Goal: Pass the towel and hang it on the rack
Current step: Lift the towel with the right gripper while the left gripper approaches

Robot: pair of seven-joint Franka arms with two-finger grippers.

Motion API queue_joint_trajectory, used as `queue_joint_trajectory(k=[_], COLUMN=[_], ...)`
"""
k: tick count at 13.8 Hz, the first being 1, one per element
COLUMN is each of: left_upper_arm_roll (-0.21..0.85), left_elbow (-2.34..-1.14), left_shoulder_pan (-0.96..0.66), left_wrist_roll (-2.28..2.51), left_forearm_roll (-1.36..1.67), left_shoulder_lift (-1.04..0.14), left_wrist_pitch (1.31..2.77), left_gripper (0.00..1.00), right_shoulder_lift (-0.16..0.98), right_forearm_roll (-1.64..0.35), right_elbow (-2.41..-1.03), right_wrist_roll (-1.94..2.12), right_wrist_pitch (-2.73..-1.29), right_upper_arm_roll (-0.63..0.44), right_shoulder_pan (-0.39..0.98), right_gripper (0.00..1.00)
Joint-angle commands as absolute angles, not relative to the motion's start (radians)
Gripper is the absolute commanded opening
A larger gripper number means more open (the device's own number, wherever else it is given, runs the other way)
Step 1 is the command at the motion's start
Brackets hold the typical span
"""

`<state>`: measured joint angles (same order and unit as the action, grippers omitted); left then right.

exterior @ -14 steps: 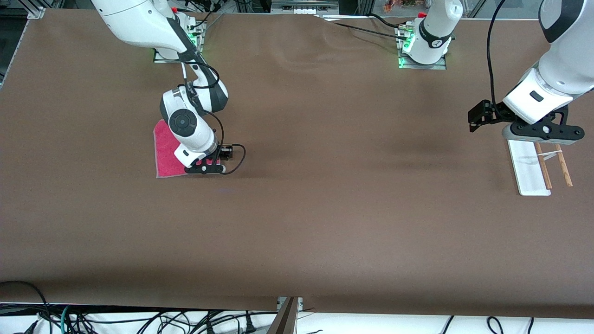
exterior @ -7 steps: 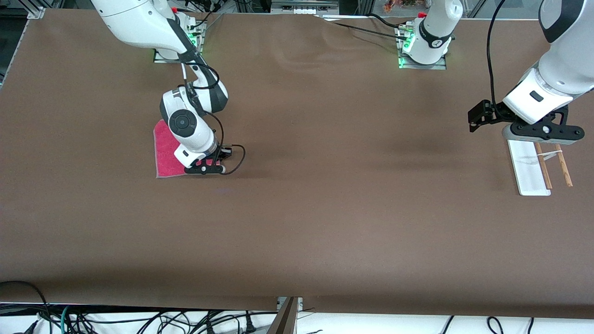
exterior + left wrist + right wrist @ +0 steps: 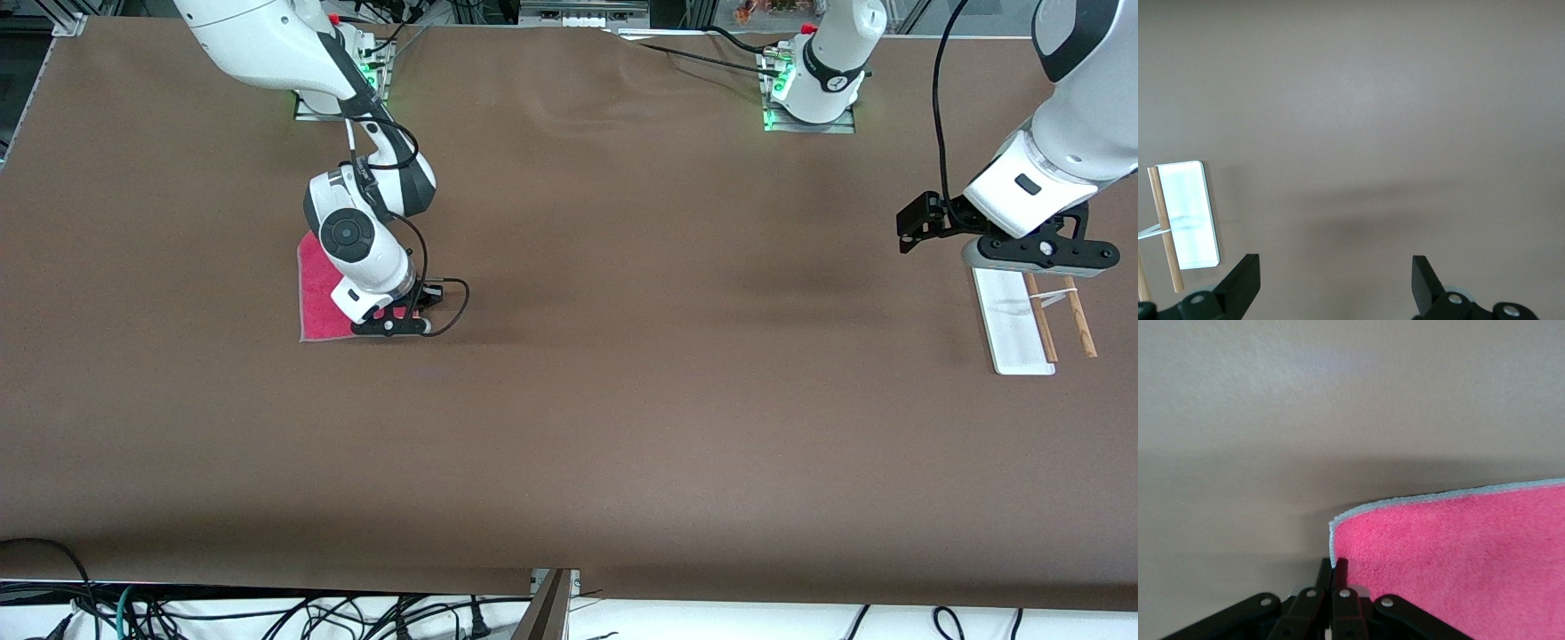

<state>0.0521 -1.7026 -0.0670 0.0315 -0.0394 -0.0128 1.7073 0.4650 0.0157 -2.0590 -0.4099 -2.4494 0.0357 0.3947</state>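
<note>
The towel (image 3: 318,289) lies pink side up on the brown table toward the right arm's end; its pink face and thin grey edging fill the lower right of the right wrist view (image 3: 1458,547). My right gripper (image 3: 402,318) is low at the towel's edge nearest the table's middle, shut on that edge (image 3: 1333,563). The rack (image 3: 1013,324), with a white base and two wooden rods (image 3: 1040,318), stands toward the left arm's end and shows in the left wrist view (image 3: 1188,213). My left gripper (image 3: 1036,258) hovers open and empty over the rack's farther end (image 3: 1335,293).
Brown cloth covers the whole table (image 3: 622,400). Cables (image 3: 267,613) hang below the table edge nearest the camera. The arms' bases (image 3: 809,89) stand along the farther edge.
My right arm has shifted very slightly at the towel's edge. The left arm has not moved.
</note>
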Motion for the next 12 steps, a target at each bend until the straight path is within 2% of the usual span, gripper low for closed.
queue_joint_trajectory(k=[1,7,12], left_upper_arm_roll=[0.052,0.052,0.051], left_elbow=[-1.701,-1.701,-1.701], left_shoulder_pan=[-0.061,-0.061,-0.061], left_wrist_roll=[0.003,0.005,0.011], left_forearm_roll=[-0.031,-0.031,-0.031], left_shoulder_lift=[-0.009,-0.009,-0.009], left_wrist_pitch=[1.698,1.697,1.690], left_gripper=[1.00,1.00,1.00], right_shoulder_lift=[0.433,0.436,0.440], right_forearm_roll=[0.003,-0.073,-0.352], right_elbow=[-1.990,-1.725,-1.551], right_wrist_roll=[-0.416,-0.577,-0.626], right_wrist_pitch=[-2.311,-1.982,-1.844], right_upper_arm_roll=[0.046,0.126,0.129], right_shoulder_pan=[0.394,0.396,0.394], right_gripper=[0.00,0.00,0.00])
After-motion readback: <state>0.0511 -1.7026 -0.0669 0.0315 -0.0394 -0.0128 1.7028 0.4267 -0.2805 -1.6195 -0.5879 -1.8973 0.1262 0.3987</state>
